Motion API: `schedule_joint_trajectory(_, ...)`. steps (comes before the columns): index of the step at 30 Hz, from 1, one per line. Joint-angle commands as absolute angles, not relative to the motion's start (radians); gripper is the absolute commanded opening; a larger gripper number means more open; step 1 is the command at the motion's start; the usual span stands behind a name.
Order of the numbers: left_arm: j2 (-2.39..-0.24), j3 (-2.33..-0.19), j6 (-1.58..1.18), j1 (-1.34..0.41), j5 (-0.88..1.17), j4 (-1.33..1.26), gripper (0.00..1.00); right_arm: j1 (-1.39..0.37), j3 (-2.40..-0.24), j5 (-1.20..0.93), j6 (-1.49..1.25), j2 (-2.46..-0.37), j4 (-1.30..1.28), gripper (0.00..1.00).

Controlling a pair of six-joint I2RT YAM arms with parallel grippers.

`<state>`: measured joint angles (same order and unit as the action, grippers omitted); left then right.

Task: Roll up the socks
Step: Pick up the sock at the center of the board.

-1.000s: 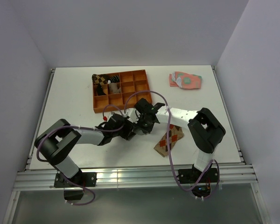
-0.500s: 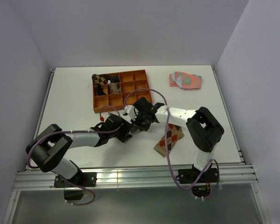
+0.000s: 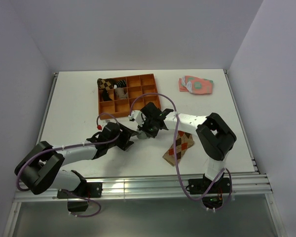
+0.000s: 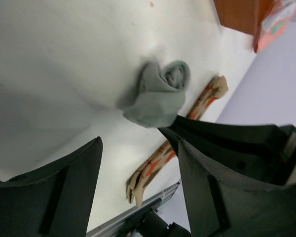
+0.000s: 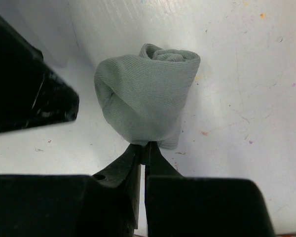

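Plainly, feel: light, limp knit; the grey sock (image 5: 148, 98) would likely uncoil if released, but nothing in it can break.
Hold: pinch the roll's loose outer flap, not the coil end.
Look: grey sock wound into a fat coil on the desk (image 5: 246, 74); argyle sock (image 3: 179, 148) flat, apart.
Right claw (image 5: 144, 148): closed, apparently nipping the roll's lower edge.
Left claw (image 4: 138, 148): wide, empty, just beside the roll.

The rolled sock (image 5: 148, 101) is plain grey. The flat sock (image 3: 179, 147) is tan with orange and dark brown diamonds. The far socks (image 3: 196, 85) are pink and green. The tray (image 3: 149, 92) is orange, the bench (image 3: 74, 108) white. The left pincer (image 4: 140, 148) and right pincer (image 5: 144, 148) are black.
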<state>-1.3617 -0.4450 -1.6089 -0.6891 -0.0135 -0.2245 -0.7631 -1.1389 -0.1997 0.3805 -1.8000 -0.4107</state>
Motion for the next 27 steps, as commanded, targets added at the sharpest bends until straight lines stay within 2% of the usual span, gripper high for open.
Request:
schedule_joint_trajectory(1, -1.331, -0.460, -1.661, -0.725, -0.071, -0.267, 0.68, -0.756, -1.175, -0.195, 0.362, -1.802, -0.390, 0.00)
schedule_joint_trajectory(5, -1.394, -0.532, -1.700, -0.756, -0.115, -0.232, 0.67, -0.756, -1.177, -0.201, 0.359, -1.799, -0.391, 0.00)
schedule_joint_trajectory(20, -1.601, -0.581, -1.770, -0.770, -0.080, -0.403, 0.65, -0.756, -1.160, -0.207, 0.367, -1.793, -0.388, 0.00)
schedule_joint_trajectory(27, -1.623, -0.667, -1.695, -0.764, -0.084, -0.270, 0.66, -0.758, -1.172, -0.235, 0.367, -1.792, -0.405, 0.00)
